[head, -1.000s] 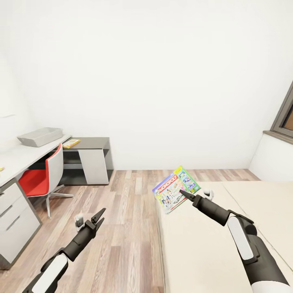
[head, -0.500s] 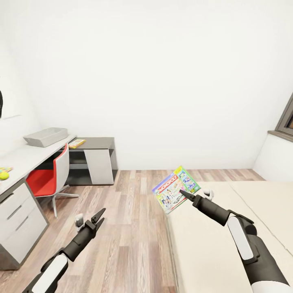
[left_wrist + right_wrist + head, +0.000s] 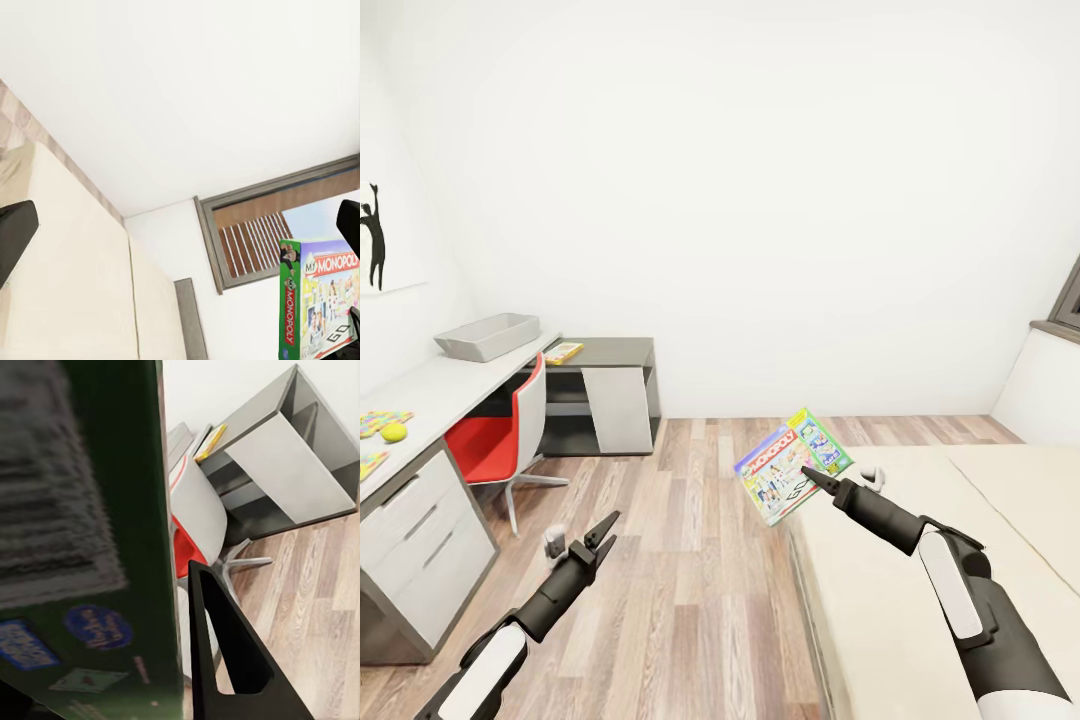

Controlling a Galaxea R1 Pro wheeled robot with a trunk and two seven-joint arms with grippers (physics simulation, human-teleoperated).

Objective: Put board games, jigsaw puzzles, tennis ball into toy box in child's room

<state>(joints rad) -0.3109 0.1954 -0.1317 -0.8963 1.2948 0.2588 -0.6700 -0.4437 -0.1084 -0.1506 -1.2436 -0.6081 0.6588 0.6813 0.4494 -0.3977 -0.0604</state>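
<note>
One second of turning has swung the whole head view leftward, so this is the camera moving, not the furniture. At the far left of the frame a black silhouette picture (image 3: 374, 235) has come into sight on the wall, and below it the table (image 3: 435, 392) now shows more of its pale top, with a tennis ball (image 3: 394, 432) lying beside flat colourful toys at the left edge. The toy box (image 3: 487, 336) has drifted slightly to the right, away from the left edge, and the red chair (image 3: 500, 437) stands just in front of the table.

Low in the frame, the left gripper (image 3: 600, 532) hangs over the wood floor with its fingers apart and nothing between them, as before. Right of centre, the right gripper (image 3: 807, 473) is still clamped on a corner of the Monopoly box (image 3: 790, 464), carried tilted above the near edge of the bed (image 3: 880, 600), whose share of the frame has shrunk.

My reading: the robot is turning from bed to table to deliver this game; the tray remains well apart.
</note>
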